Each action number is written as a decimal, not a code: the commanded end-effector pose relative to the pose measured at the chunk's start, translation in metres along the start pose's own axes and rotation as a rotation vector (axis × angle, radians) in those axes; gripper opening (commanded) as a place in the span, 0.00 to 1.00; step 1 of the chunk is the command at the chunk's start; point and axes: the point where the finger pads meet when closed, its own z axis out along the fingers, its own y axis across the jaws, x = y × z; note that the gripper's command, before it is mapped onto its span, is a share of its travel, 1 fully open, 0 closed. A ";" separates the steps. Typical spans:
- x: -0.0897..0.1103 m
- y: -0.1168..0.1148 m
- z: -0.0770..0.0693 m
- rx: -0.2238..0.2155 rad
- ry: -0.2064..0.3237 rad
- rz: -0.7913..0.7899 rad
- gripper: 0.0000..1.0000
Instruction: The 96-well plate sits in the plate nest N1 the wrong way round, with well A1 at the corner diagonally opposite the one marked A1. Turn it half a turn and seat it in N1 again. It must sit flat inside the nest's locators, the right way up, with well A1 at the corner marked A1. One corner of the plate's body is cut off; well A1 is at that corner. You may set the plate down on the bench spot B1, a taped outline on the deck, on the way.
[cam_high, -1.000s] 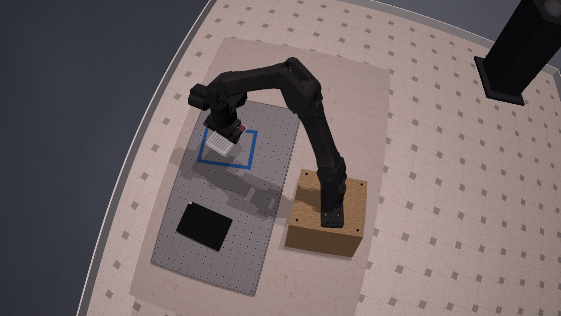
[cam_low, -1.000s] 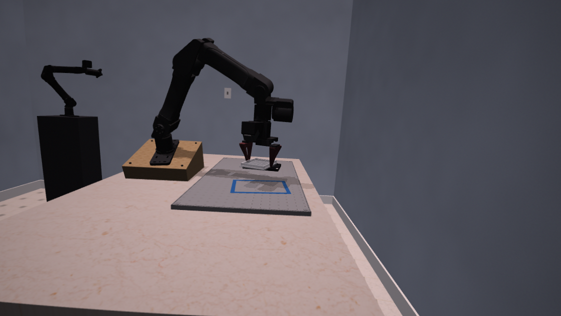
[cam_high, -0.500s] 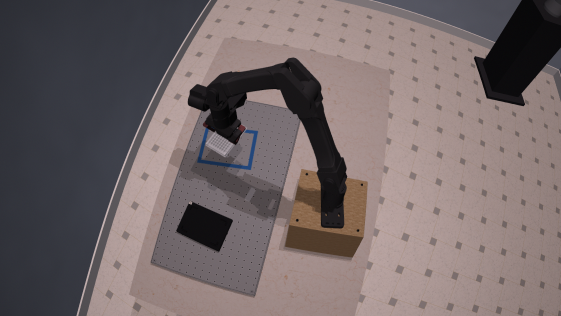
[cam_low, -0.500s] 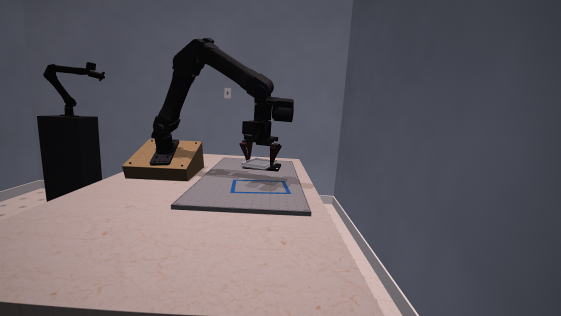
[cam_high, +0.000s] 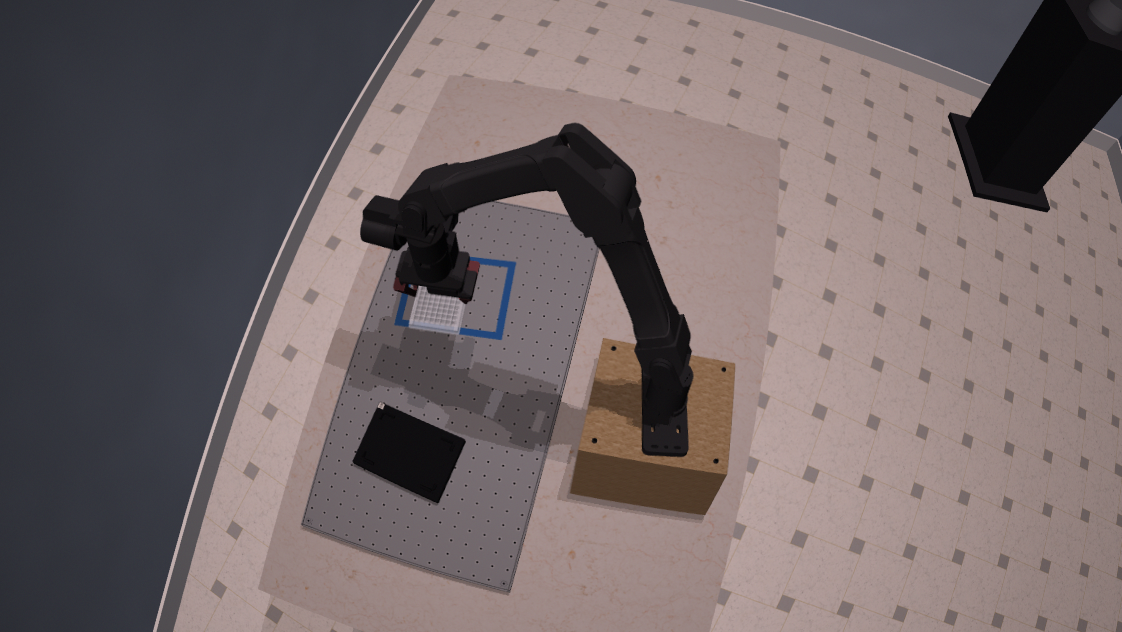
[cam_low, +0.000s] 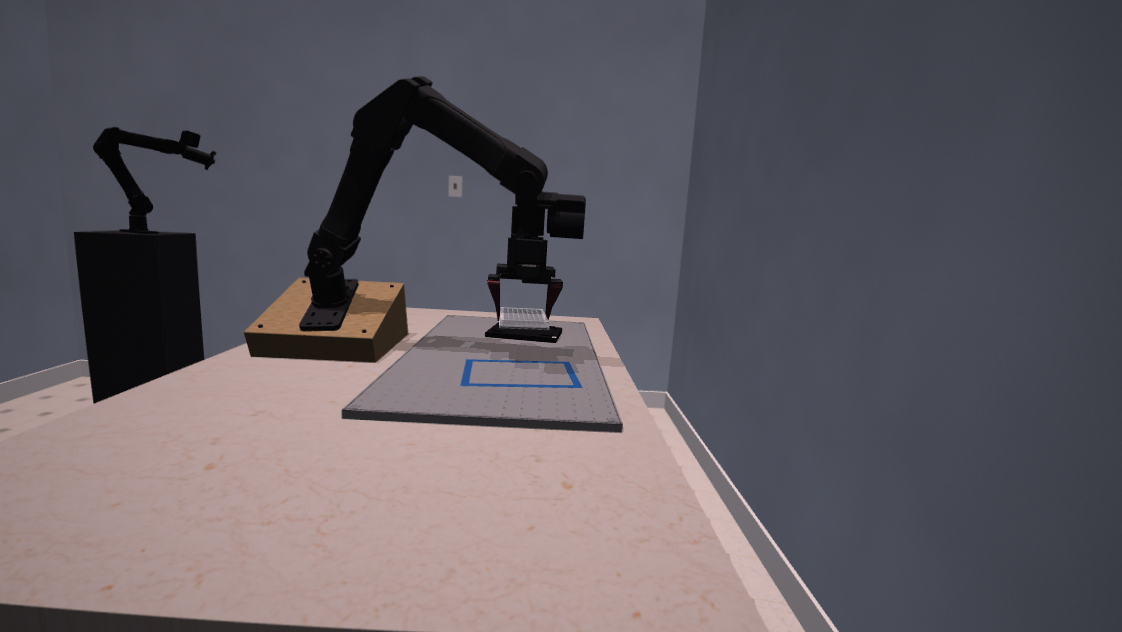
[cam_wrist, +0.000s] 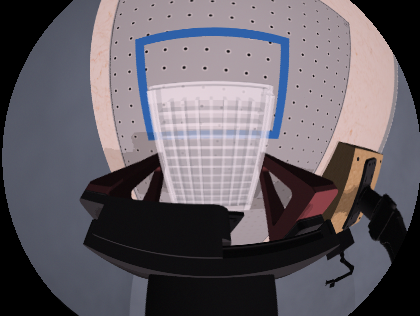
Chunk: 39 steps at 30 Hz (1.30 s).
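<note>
The clear 96-well plate (cam_high: 434, 310) hangs level in my gripper (cam_high: 436, 284), above the grey deck. My gripper is shut on the plate, with one dark red finger on each side. In the wrist view the plate (cam_wrist: 211, 141) lies between the fingers and overlaps the near edge of the blue taped outline B1. From above, the plate is over the left part of B1. The black nest N1 (cam_high: 408, 453) holds nothing and has a small white mark at its far left corner (cam_high: 381, 405). I cannot make out the plate's cut corner.
The grey perforated deck (cam_high: 455, 392) lies on the table. The arm's wooden base block (cam_high: 655, 427) stands to the deck's right. A black pedestal (cam_low: 139, 306) with a second small arm stands at the far side. The room's skirting runs along the walls.
</note>
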 end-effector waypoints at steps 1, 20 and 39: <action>0.005 0.001 -0.006 -0.019 -0.015 -0.107 0.00; 0.061 0.005 -0.011 -0.015 -0.015 -0.454 0.00; 0.120 0.016 -0.009 -0.020 -0.013 -0.453 0.00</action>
